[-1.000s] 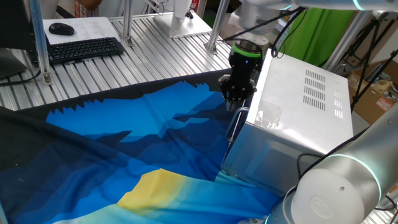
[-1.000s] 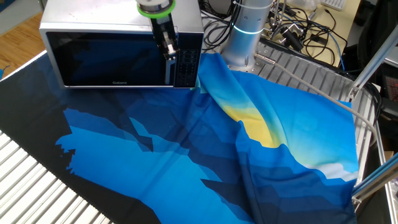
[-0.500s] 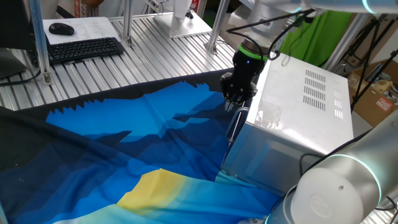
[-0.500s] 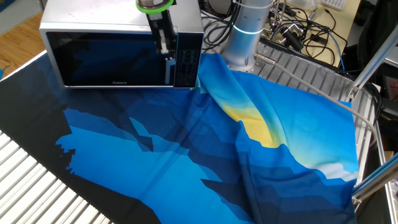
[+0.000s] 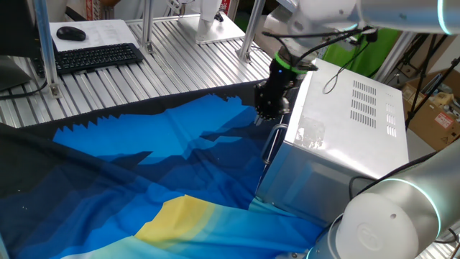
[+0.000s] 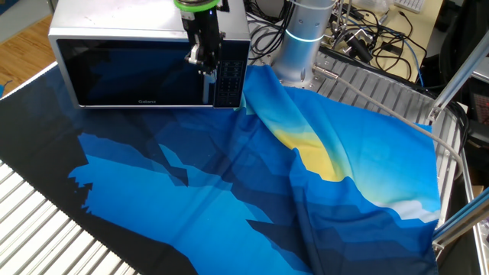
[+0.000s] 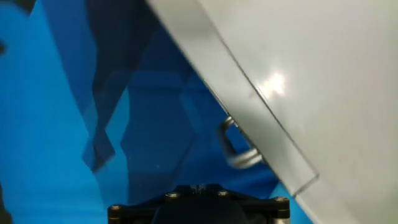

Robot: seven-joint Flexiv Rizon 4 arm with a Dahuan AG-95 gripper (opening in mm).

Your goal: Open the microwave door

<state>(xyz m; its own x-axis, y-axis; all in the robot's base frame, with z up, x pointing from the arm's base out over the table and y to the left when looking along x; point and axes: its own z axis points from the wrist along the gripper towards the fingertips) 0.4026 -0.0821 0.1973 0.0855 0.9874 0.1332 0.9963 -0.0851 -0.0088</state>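
Microwave [image 5: 352, 137] sits at the far edge of the counter [image 5: 165, 57], on a blue and yellow cloth [image 6: 252, 198] that drapes most of the surface. Its door [image 6: 134, 72] is flush with the casing, so it looks fully closed, with the slim silver handle [image 5: 269, 147] running down the side next to the control panel [image 6: 229, 80].

Pointing straight down, the gripper [image 5: 264, 115] hangs just above the top end of that handle, right at the front corner of the oven. Its fingers appear drawn together, with nothing held between them. From the hand view, the handle's top bracket [image 7: 236, 149] shows just ahead of the gripper body, standing off the door edge with a gap behind it.

My guess is that the closed fingers are meant to slip into that gap and hook the bar, rather than pinch it. Whether they touch the handle yet, I cannot tell. Opening itself has not begun.
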